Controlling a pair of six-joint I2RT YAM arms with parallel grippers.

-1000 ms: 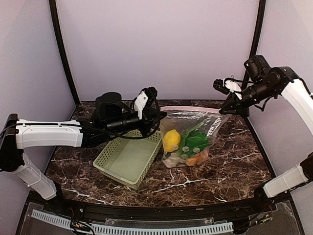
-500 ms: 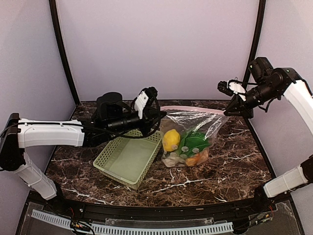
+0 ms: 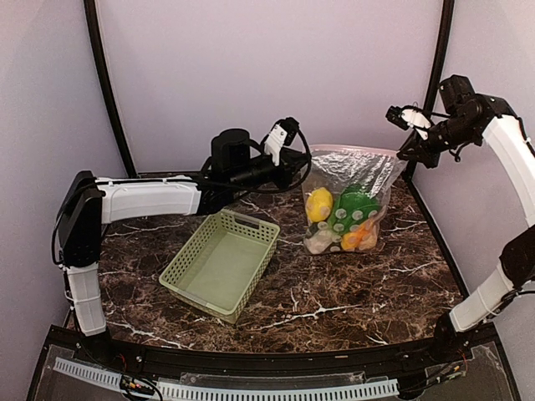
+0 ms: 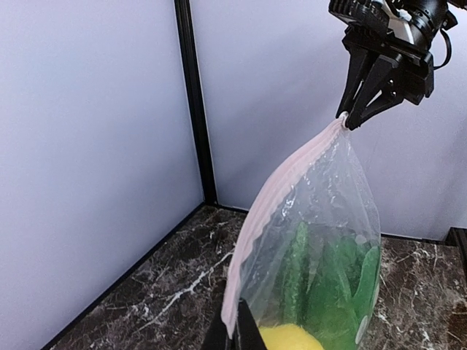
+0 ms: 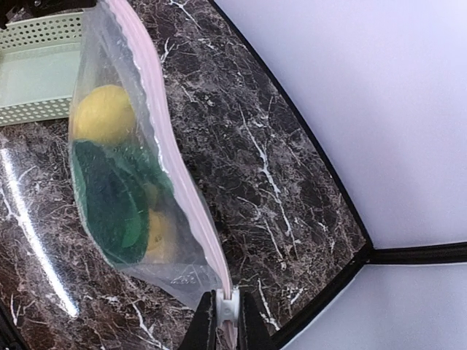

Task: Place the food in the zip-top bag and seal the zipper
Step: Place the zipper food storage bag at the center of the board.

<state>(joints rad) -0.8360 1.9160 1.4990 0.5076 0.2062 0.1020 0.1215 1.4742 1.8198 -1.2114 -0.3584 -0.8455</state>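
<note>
The clear zip-top bag [image 3: 368, 180] hangs upright between my two grippers, mouth edge up. Inside lies the food: a yellow lemon [image 3: 318, 203], green bok choy [image 3: 355, 209] and an orange-yellow fruit [image 3: 354, 240]. My left gripper [image 3: 301, 166] is shut on the bag's left top corner, pinching the pinkish zipper [image 4: 266, 208] at its near end [image 4: 235, 332]. My right gripper [image 3: 408, 153] is shut on the small white slider tab [image 5: 227, 306] at the strip's far right end. The pink strip [image 5: 166, 142] runs taut from one gripper to the other.
The pale green lattice basket [image 3: 219, 263] sits on the marble table [image 3: 359, 292], left of the bag and below the left arm. Black corner posts [image 3: 430, 79] and pale walls stand close behind the right gripper.
Both grippers have risen and shifted right, carrying the bag with them. It went from hanging upright next to the basket to hanging farther right.
</note>
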